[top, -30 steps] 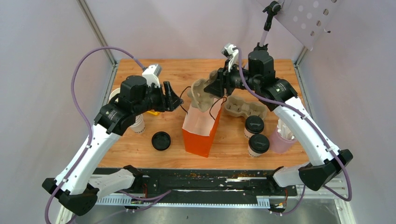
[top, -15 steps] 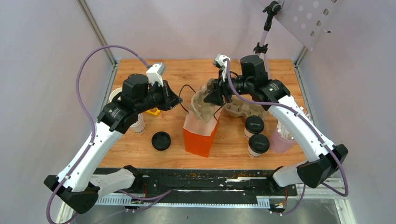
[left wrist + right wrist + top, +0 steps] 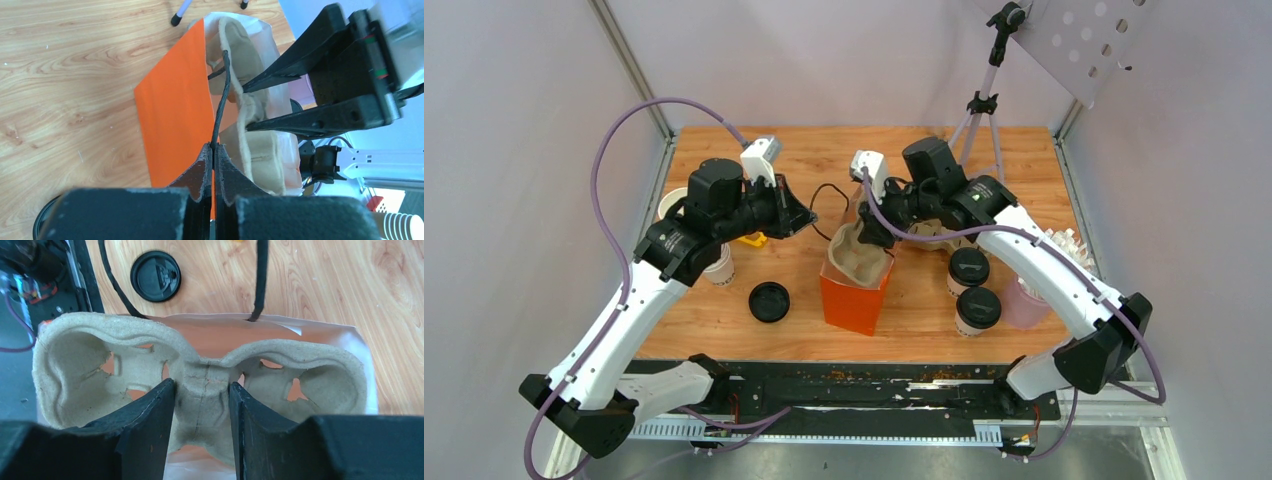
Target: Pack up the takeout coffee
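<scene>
The left gripper (image 3: 214,149) pinches the cord handle (image 3: 223,90) of the orange bag (image 3: 852,303); the right gripper (image 3: 201,400) clamps the pulp carrier (image 3: 75,360), partly lowered inside. The lidded coffee cups (image 3: 969,266) stand on the table just right of the bag, not yet packed.

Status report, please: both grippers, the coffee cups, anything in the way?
Left gripper shut on bag handle. Right gripper holding pulp carrier, partly inside orange bag. Two lidded cups on table, unpacked. Carrier fills bag mouth.
</scene>
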Controlling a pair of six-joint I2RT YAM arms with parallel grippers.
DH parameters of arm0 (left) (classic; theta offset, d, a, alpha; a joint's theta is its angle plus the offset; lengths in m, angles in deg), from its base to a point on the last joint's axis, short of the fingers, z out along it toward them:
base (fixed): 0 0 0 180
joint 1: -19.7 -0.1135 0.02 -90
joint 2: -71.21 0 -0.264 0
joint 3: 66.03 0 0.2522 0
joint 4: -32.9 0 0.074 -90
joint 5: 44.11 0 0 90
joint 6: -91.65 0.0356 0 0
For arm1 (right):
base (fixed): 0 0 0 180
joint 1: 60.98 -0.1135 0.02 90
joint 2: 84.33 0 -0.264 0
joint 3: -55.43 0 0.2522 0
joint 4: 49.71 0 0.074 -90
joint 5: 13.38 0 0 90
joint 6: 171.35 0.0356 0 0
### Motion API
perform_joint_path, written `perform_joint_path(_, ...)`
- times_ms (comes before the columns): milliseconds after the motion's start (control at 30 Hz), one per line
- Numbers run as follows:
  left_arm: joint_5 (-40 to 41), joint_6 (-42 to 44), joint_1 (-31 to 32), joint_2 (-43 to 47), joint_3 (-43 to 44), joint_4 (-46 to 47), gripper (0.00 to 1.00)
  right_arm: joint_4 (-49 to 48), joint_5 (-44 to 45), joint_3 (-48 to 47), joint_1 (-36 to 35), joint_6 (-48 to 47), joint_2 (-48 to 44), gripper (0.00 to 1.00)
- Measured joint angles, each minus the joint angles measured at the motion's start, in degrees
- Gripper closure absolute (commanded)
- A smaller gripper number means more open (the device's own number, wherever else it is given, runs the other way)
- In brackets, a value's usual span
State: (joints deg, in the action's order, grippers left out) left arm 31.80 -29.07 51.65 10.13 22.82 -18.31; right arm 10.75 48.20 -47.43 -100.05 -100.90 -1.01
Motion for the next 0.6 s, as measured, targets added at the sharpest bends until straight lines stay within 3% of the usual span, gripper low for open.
perform_joint_path(600, -0.9, 0.0, -0.1, 0.0, -1.2, 0.0, 1.00, 7.1, 13.7, -0.9, -8.8, -10.0, 5.4, 0.55)
